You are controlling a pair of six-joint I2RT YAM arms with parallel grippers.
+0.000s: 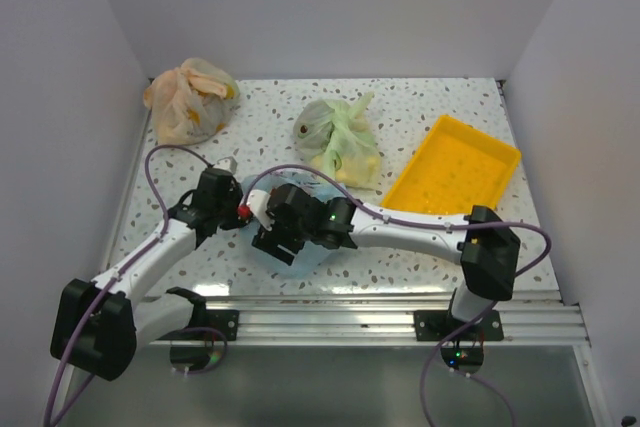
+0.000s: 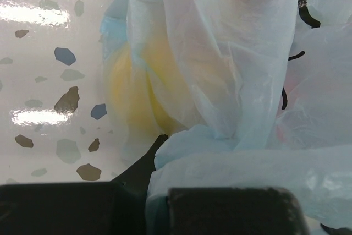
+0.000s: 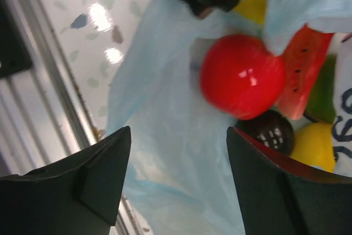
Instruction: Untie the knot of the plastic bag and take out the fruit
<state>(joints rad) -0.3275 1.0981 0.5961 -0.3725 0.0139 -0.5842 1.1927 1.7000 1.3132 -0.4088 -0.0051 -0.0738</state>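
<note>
The light blue plastic bag point(image 1: 308, 259) lies at the table's front middle, mostly under my two grippers. Its mouth is open in the right wrist view point(image 3: 165, 108); no tied knot shows. Inside lie a red apple point(image 3: 242, 75), a watermelon slice point(image 3: 305, 64), a dark purple fruit point(image 3: 269, 130), a yellow lemon point(image 3: 313, 144) and a green one point(image 3: 322, 92). My right gripper point(image 3: 179, 136) is open just above the bag's mouth, near the apple. My left gripper point(image 2: 165, 191) is shut on a fold of the bag's film point(image 2: 231, 53); a yellow fruit point(image 2: 132, 92) shows through it.
A pale green tied bag point(image 1: 340, 142) sits at the back middle and an orange bag point(image 1: 190, 102) at the back left. A yellow tray point(image 1: 455, 167) lies to the right. A metal rail point(image 1: 400, 312) runs along the front edge.
</note>
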